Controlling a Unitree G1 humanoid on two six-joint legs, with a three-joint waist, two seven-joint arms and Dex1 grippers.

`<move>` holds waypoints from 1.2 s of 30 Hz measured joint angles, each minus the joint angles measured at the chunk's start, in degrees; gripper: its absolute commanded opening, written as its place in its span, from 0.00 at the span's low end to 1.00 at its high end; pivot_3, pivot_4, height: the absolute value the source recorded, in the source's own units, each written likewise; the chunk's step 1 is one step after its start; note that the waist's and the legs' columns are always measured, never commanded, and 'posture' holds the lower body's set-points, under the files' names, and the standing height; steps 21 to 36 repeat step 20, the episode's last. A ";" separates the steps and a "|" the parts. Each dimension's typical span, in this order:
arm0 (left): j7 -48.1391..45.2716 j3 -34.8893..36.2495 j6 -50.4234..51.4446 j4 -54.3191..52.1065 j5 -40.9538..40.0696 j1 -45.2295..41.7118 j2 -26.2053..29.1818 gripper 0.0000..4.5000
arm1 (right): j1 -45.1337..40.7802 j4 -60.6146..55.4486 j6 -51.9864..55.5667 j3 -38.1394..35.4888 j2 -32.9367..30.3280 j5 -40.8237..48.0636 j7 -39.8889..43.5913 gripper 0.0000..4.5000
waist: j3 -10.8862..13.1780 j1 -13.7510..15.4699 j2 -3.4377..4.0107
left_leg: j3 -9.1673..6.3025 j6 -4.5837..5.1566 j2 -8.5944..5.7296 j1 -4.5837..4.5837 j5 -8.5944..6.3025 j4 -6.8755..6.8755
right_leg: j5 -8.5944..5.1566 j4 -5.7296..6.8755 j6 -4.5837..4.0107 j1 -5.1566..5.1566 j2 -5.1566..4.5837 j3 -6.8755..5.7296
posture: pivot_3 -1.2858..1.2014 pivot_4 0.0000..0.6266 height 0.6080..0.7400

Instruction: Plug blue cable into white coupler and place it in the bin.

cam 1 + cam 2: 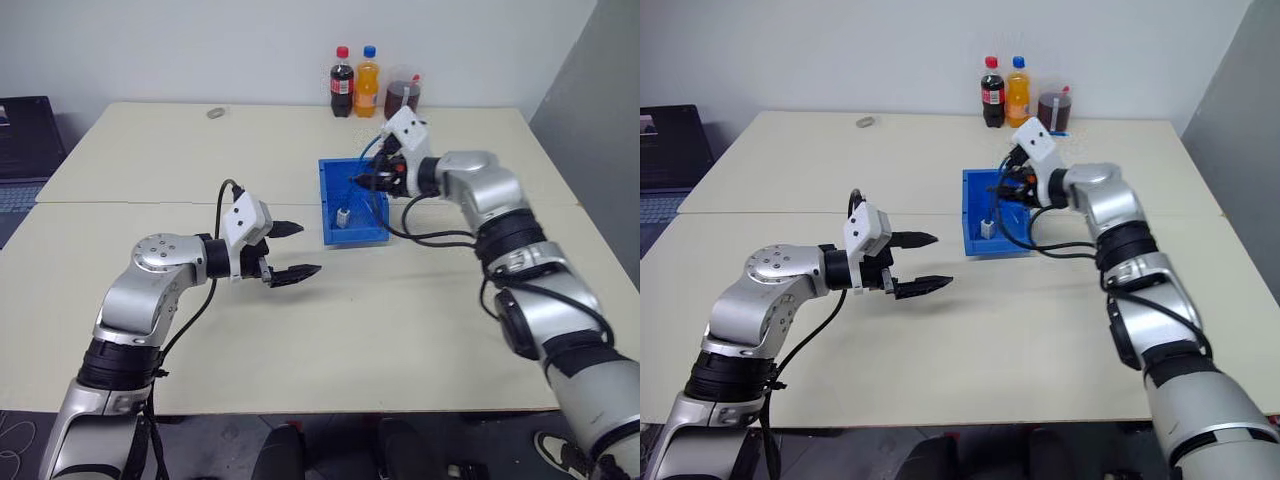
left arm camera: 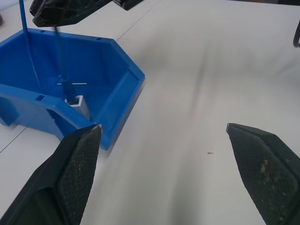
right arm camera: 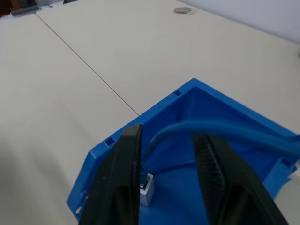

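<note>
Head views: a beige table carried a blue bin right of centre; both arms reached over it.
Left gripper: hung above bare tabletop, close to the bin's near left corner; jaws wide apart, nothing between them. In the left wrist view its fingers framed empty table with the bin just beyond.
Right gripper: sat over the far end of the bin, pointing left and nearly level. In the right wrist view its fingers stood partly apart, the cable passing between them; whether the pads pressed on it could not be told.
Cable: light blue, curved from the bin's far rim through the gap between the right fingers and dropped into the bin; the left wrist view showed it running straight down to the coupler.
Coupler: small white block, stood upright on the bin floor near the front left corner; the cable's plug sat in its top, as the left wrist view showed.
Bin: open top, sloped lip toward the robot, resting flat across the seam between two tabletops.
Bottles: three, at the far edge by the wall, well behind the bin.
Ring: small grey thing, far left part of the table, well apart from everything.
</note>
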 measured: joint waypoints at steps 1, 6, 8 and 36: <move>0.01 0.03 -0.04 0.62 0.12 0.01 0.63 1.00 | -0.74 0.77 -0.77 0.76 -2.03 -1.47 2.13 0.63 | 0.01 0.11 -0.01 | 0.00 0.00 0.00 0.01 0.00 0.01 | 0.00 0.00 0.00 0.00 0.00 0.01 | 0.52 0.24 1.00; -0.18 0.05 -1.28 2.23 0.43 -0.02 2.16 1.00 | 0.80 -0.92 -1.80 5.88 -10.18 -5.17 15.26 0.88 | 0.03 0.02 0.01 | -0.04 0.00 0.01 0.01 0.00 0.04 | 0.00 0.04 0.00 0.00 0.02 -0.04 | 0.52 0.24 1.00; -0.02 0.29 -1.53 4.00 1.31 0.01 3.59 1.00 | 3.39 -3.99 -1.79 6.34 -14.05 -5.98 19.14 0.98 | 0.03 0.10 0.01 | -0.02 0.00 0.00 0.02 0.00 0.05 | 0.00 0.03 0.00 0.02 0.01 -0.01 | 0.52 0.24 1.00; 5.52 9.63 -2.41 8.46 2.19 4.25 8.03 1.00 | 31.99 -45.07 16.76 -10.31 -24.45 9.88 19.97 1.00 | 0.07 0.10 0.01 | -0.11 0.01 0.04 -0.01 0.00 0.39 | 0.00 0.15 0.02 0.11 0.02 -0.07 | 0.52 0.24 1.00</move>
